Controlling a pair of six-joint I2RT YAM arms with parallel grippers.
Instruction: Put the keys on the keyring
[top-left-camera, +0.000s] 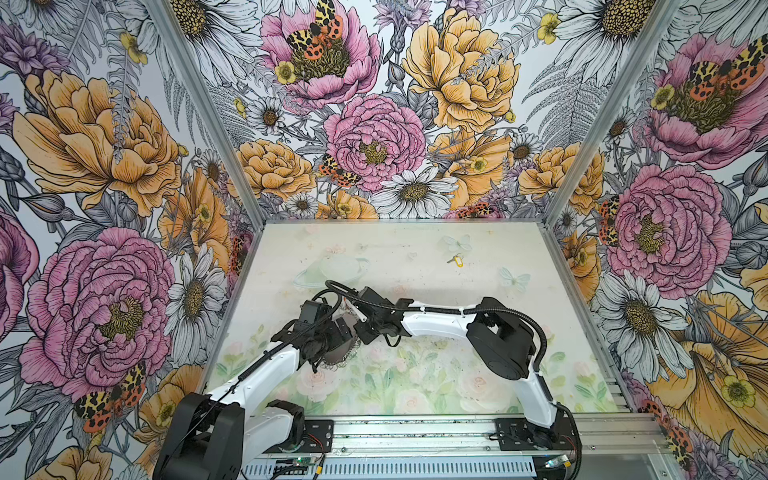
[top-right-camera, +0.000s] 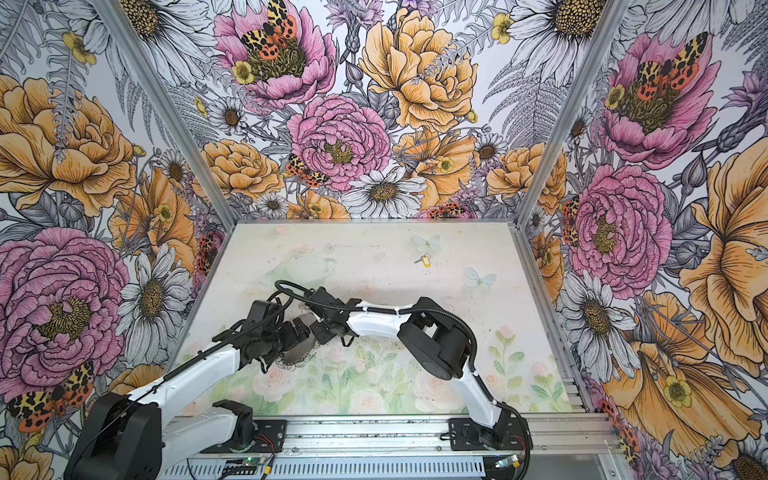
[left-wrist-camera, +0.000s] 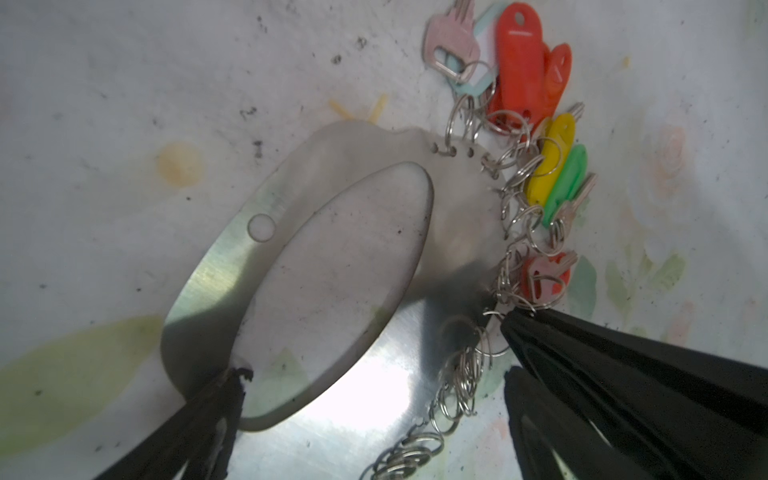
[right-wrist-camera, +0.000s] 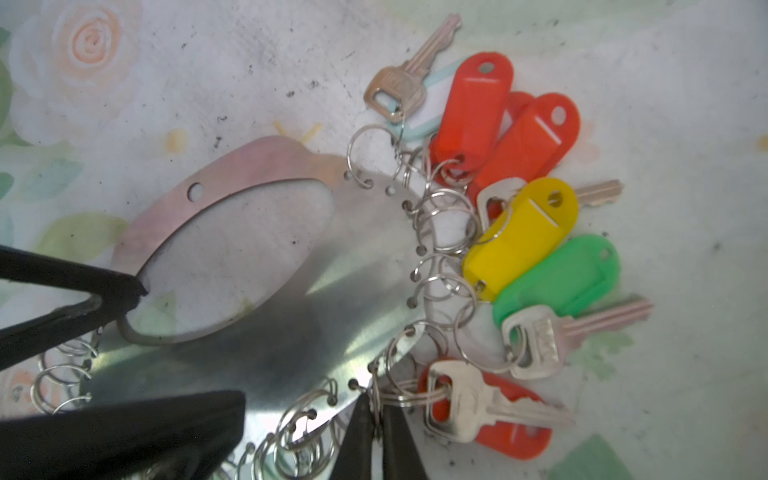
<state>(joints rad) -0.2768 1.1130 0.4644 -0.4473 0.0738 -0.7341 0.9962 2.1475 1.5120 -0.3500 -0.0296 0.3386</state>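
Right pincer (right-wrist-camera: 376, 436): closed on a small silver split ring (right-wrist-camera: 405, 399) of the large flat grey metal keyring (right-wrist-camera: 291, 332). Left pincer (right-wrist-camera: 191, 345): wide. Tagged silver keys (right-wrist-camera: 536, 345) attached; one yellow-tagged key (top-left-camera: 457, 261), well apart from the keyring, pending.

Robot lab booth: aluminium frame (top-left-camera: 203, 104), floral wall panels (top-left-camera: 374, 124), rail-mounted arms (top-left-camera: 436, 324).

Left gripper (left-wrist-camera: 374, 374) wide, right gripper (right-wrist-camera: 376, 401) pinched.

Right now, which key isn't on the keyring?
The yellow-tagged key lying alone far back on the table; the other keys hang on the keyring.
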